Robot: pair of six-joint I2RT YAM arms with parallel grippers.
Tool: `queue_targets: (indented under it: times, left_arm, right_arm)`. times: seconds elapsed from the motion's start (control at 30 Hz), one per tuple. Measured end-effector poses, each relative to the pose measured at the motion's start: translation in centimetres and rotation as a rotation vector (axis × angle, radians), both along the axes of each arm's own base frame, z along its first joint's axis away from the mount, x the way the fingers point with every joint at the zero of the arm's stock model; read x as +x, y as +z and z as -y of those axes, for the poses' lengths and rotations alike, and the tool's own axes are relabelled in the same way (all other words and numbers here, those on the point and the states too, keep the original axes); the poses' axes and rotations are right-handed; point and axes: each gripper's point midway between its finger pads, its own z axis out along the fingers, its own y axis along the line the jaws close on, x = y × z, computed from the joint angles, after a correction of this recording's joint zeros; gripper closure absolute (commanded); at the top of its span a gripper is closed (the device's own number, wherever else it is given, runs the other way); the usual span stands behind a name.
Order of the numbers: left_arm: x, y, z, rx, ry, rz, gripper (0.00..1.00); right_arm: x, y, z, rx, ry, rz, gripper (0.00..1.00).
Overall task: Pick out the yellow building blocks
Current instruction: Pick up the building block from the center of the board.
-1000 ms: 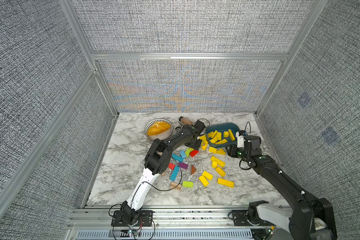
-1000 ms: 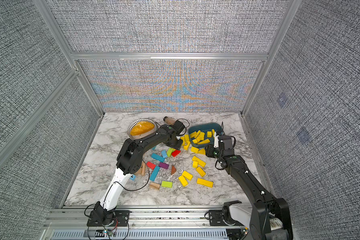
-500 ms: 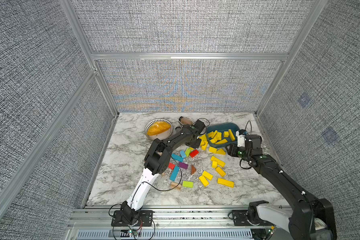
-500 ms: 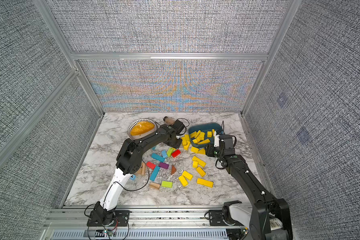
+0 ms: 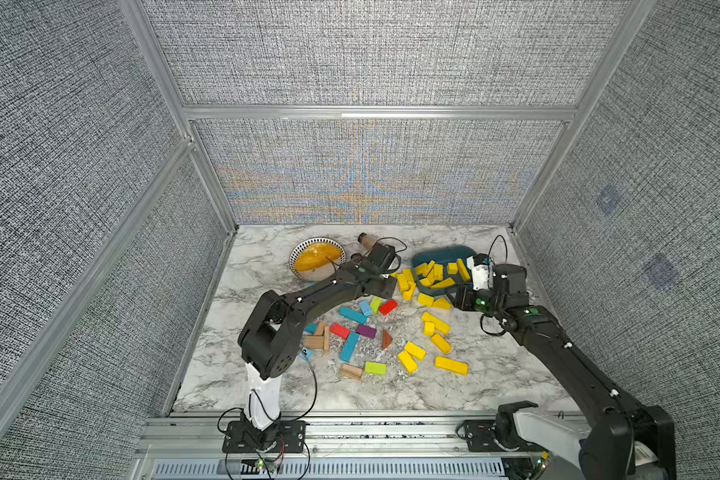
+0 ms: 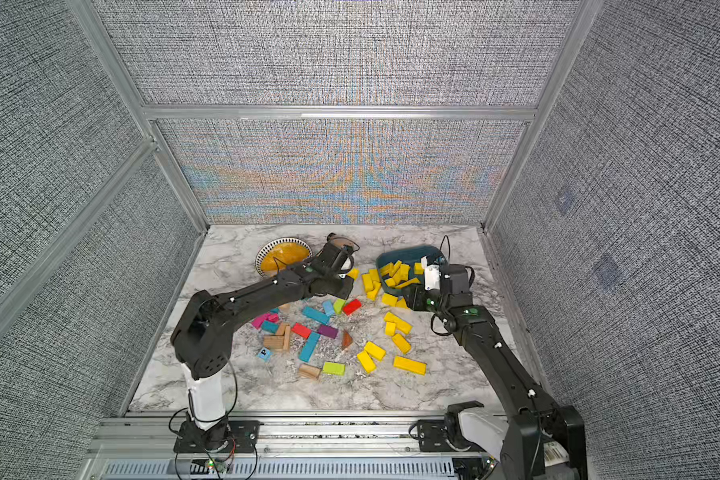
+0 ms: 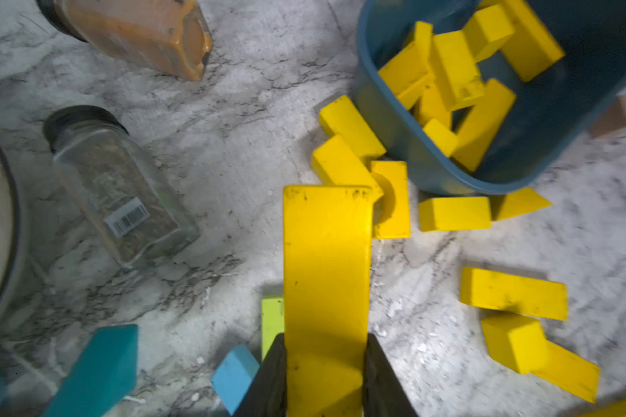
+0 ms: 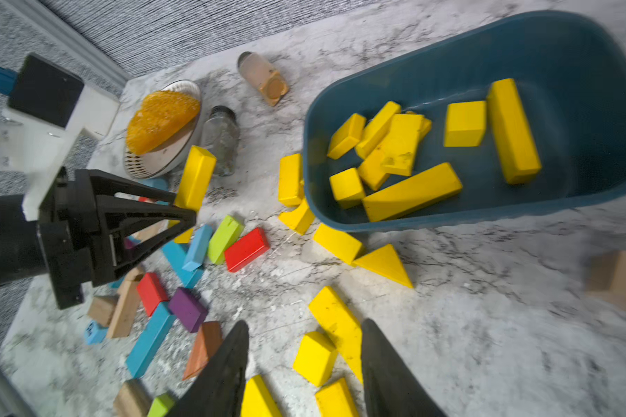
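Yellow bar (image 7: 326, 274) clamped in left end effector (image 7: 324, 375) | right end effector (image 8: 304, 375) apparently open, empty | top views hide grip

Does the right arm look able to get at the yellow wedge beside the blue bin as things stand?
Probably yes: the right pincer stands open and empty, and the yellow wedge lies on bare marble just ahead of it, beside the blue bin, with nothing on top.

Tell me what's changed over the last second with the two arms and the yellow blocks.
The left gripper has closed its jaws on a long yellow bar, near the blue tub. The right gripper has barely moved, its jaws open over loose yellow blocks. The blocks in the tub and the colored blocks look unchanged.
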Motion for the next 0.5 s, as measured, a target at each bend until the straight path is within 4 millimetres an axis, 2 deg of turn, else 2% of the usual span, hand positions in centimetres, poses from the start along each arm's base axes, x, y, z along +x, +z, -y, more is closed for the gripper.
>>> queue_targets:
  times: [0.1, 0.17, 0.3, 0.5]
  left_arm:
    - [-2.1, 0.2, 0.5, -0.089, -0.035, 0.034, 0.89]
    - [-3.2, 0.4, 1.1, -0.136, -0.064, 0.060, 0.89]
    - [-5.0, 1.3, 2.4, -0.236, -0.125, 0.105, 0.89]
    - [-6.0, 2.0, 2.9, -0.326, -0.143, 0.144, 0.89]
  right_arm:
    - [-0.2, 2.1, -3.2, 0.057, 0.096, 0.036, 0.48]
    - [-0.3, 2.6, -5.2, 0.082, 0.149, 0.042, 0.48]
    - [-0.5, 2.1, -8.1, 0.095, 0.217, 0.010, 0.48]
    - [-0.2, 0.3, -10.1, 0.082, 0.241, -0.033, 0.50]
